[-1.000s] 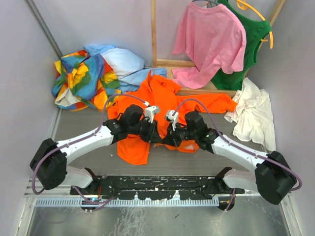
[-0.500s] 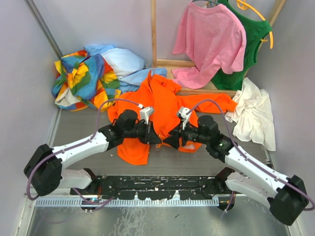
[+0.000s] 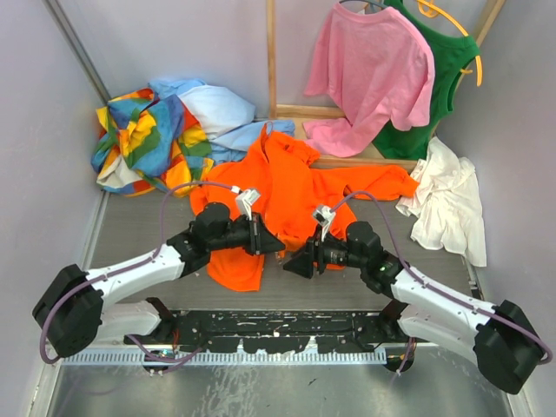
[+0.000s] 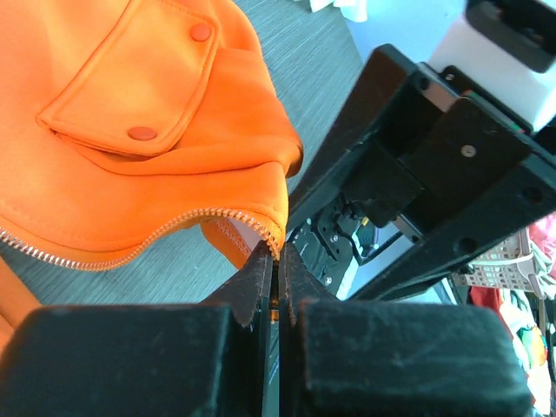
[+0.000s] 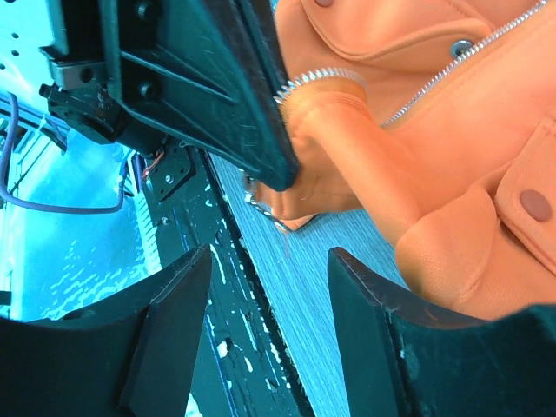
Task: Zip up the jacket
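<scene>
Alignment step: left gripper [image 4: 276, 252] pinches the jacket [image 4: 156, 165] zipper [image 4: 187, 217] end (near table [image 3: 287, 291] edge); right gripper [image 5: 269, 256], agape and empty, should next catch the other side.

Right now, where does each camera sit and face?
Top external: above and behind left tool and right tool, looking down on the jacket.
Left wrist: looks along the shut left tool pinching the zipper edge.
Right wrist: looks past the open right tool at the left tool.
Shared: both wrist views show zipper and left tool.
</scene>
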Tool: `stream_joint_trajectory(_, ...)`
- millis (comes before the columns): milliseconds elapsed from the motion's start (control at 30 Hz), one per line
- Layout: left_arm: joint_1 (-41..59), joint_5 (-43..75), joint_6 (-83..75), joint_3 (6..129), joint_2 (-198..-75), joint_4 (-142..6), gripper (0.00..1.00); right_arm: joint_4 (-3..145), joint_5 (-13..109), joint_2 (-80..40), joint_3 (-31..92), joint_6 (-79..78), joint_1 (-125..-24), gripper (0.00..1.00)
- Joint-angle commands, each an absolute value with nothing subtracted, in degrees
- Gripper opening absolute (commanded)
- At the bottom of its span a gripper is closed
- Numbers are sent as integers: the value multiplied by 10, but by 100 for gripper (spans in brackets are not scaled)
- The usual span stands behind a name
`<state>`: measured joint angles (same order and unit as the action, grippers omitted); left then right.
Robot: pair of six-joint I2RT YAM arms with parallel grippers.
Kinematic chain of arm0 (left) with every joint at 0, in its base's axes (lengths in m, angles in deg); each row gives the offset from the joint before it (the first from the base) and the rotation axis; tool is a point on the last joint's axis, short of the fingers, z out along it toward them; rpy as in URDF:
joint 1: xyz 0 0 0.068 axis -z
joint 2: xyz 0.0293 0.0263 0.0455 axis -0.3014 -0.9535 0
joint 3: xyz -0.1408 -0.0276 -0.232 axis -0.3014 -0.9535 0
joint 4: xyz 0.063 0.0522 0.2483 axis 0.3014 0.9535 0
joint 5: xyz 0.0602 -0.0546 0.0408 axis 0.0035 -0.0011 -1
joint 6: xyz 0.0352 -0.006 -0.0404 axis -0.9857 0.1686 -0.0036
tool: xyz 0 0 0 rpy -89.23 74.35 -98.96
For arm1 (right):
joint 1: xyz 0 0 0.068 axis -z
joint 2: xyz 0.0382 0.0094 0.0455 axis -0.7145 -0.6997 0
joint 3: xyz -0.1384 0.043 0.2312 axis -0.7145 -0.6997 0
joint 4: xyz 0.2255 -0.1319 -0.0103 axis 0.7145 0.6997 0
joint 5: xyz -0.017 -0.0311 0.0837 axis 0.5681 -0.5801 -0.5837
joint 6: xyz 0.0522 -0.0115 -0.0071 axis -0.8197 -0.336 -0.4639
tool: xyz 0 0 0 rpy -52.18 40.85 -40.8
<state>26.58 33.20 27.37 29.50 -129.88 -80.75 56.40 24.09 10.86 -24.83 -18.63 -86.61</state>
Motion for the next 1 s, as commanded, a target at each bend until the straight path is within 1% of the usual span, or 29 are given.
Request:
stream_joint_trajectory(0,263,357,278,283,-1273,-880,0,423,216,91,-264,-206,-862,61)
stream_joint_trajectory(200,263,392,271,267,-1257,-896,0,307,164,50,-288,-228,-834,61)
stream_joint_trajectory(367,263,408,270,263,-1250,-899,0,264,149,25,-292,-225,-830,60)
stream_joint_trajectory(467,263,415,275,264,-1250,-903,0,246,140,11,-291,-220,-830,57)
stream_joint_trajectory(600,262,419,282,265,-1250,-913,0,223,119,-10,-289,-219,-830,50)
stream_joint_trajectory(733,262,426,285,268,-1261,-920,0,195,113,-19,-294,-221,-830,41)
stream_joint_trajectory(967,263,422,288,266,-1271,-925,0,174,95,-25,-293,-225,-830,21)
